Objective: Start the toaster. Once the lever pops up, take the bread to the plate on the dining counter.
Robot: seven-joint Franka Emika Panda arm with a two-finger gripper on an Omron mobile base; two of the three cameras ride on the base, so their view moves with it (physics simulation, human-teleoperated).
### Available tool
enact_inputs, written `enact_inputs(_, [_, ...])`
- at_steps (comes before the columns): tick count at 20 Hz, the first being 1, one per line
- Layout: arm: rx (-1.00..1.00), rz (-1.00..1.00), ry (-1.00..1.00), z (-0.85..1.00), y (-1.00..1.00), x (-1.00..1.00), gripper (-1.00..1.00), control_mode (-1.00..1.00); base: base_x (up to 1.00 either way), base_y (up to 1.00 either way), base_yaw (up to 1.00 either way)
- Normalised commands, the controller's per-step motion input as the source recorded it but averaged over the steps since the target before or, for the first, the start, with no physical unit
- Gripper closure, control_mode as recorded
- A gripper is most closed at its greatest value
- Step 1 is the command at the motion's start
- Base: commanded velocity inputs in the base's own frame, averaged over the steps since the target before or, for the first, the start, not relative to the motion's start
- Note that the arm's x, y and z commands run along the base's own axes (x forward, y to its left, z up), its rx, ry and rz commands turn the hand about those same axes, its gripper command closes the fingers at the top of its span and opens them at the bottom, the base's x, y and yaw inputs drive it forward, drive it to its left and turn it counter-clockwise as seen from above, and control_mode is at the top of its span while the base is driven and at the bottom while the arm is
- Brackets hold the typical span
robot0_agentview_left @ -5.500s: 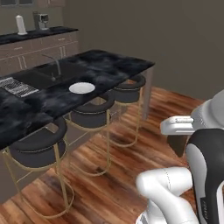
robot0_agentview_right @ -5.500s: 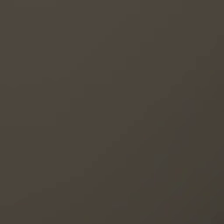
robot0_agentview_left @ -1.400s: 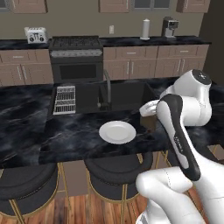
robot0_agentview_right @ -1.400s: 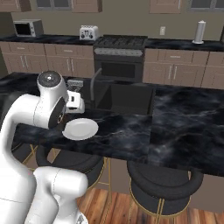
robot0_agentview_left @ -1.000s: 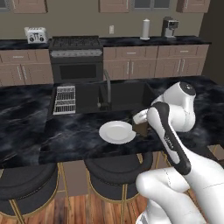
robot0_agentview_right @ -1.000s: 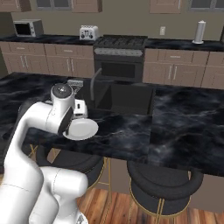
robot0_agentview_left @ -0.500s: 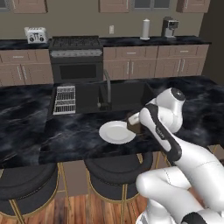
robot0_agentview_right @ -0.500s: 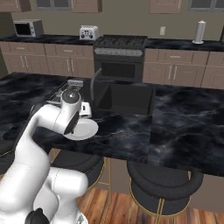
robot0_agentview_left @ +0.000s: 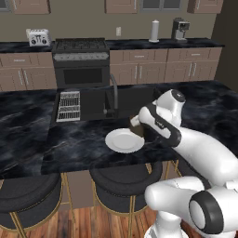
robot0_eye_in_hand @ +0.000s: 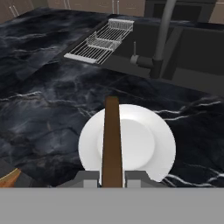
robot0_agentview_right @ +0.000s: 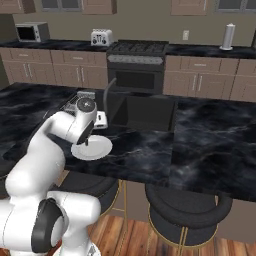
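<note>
A: Where is the bread [robot0_eye_in_hand: 112,140] right now?

B: Pinched edge-on between the two fingers [robot0_eye_in_hand: 89,178]. In the hand view it shows as a narrow brown strip rising from between the tips and running up across the middle of the plate [robot0_eye_in_hand: 148,144].

A: So the fingers are closed on it?

B: Yes, drawn in tight against its two flat faces, one tip on each side. In the left base view the slice [robot0_agentview_left: 137,128] is a small dark brown shape at the end of the hand, just at the plate's [robot0_agentview_left: 122,142] right rim.

A: Is it touching the plate?

B: I can't tell; the slice stands on edge over the plate, but whether its lower edge meets the white surface is hidden.

A: And the plate itself?

B: Flat on the black marble tabletop [robot0_agentview_left: 74,144], near the front edge, just in front of the sink [robot0_agentview_left: 93,102] and the dark faucet [robot0_agentview_left: 113,95]. The toaster [robot0_agentview_left: 38,37] sits well apart on the back counter, left of the stove [robot0_agentview_left: 81,60].
</note>
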Motion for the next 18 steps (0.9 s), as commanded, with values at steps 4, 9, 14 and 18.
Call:
enact_inputs(4, [0.00, 0.01, 0.02, -0.22, 0.17, 0.29, 1.00, -1.00, 0.00, 0.00, 0.00])
enact_inputs(9, [0.00, 0.03, 0.03, -0.25, 0.11, 0.07, 1.00, -1.00, 0.00, 0.00, 0.00])
enact_inputs(14, [0.00, 0.05, 0.02, -0.31, 0.00, 0.05, 1.00, -1.00, 0.00, 0.00, 0.00])
enact_inputs(18, [0.00, 0.05, 0.00, -0.39, 0.00, 0.14, 1.00, -1.00, 0.00, 0.00, 0.00])
